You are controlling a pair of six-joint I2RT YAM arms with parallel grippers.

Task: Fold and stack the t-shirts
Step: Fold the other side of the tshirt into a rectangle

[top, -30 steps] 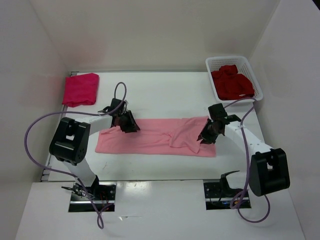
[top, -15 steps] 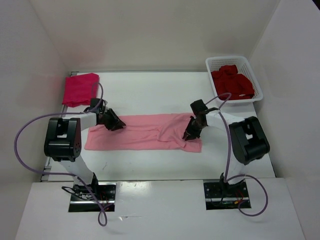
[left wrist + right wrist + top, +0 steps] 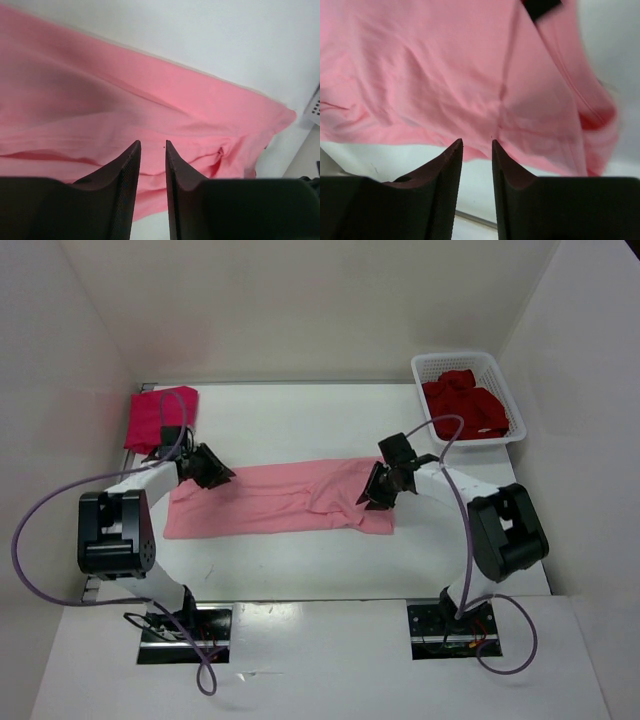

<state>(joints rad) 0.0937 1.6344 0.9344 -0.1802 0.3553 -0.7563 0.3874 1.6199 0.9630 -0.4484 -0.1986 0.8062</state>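
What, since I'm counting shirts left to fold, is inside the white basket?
A crumpled dark red shirt fills the white basket. The basket floor beneath is covered, so anything under the shirt cannot be seen.

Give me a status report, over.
Left gripper above left part of pink shirt, grip unclear. Right gripper open over right end. Shirt not stacked. Nothing blocking.

A white tabletop (image 3: 300,430) sits boxed in by plain white walls (image 3: 300,310) at 9, 12 and 3 o'clock, softly and evenly lit, with a faint pink tinge toward 11 o'clock
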